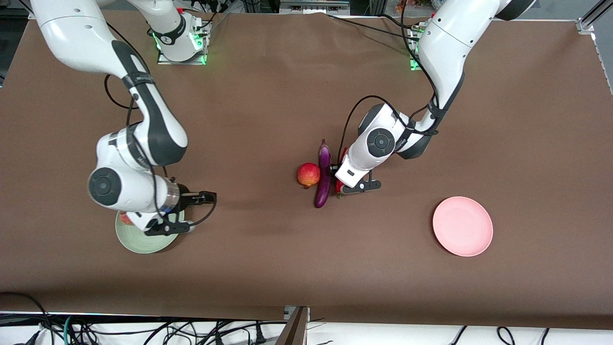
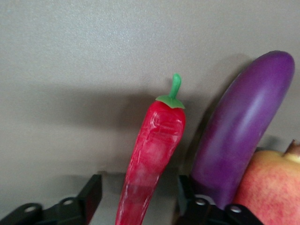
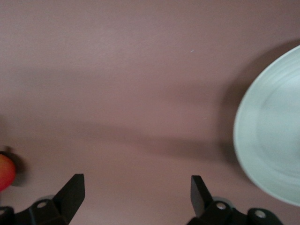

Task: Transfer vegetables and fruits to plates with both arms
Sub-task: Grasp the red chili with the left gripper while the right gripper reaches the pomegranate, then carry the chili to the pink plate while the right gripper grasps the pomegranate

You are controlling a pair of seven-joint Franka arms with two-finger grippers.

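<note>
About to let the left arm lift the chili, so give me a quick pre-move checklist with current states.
1. Chili pepper between the left gripper's fingers: ok, a finger on each side, gaps still showing.
2. Grip closed on the chili: not ok, no contact visible yet.
3. Eggplant clear of the grasp: cannot tell; it lies right beside one finger, with the pomegranate against it.
4. Pink plate free to receive: ok, nothing on it.
5. Right gripper out of the way: ok, open, beside the green plate.
6. Fruit on the green plate: cannot tell, mostly hidden under the right arm.
</note>
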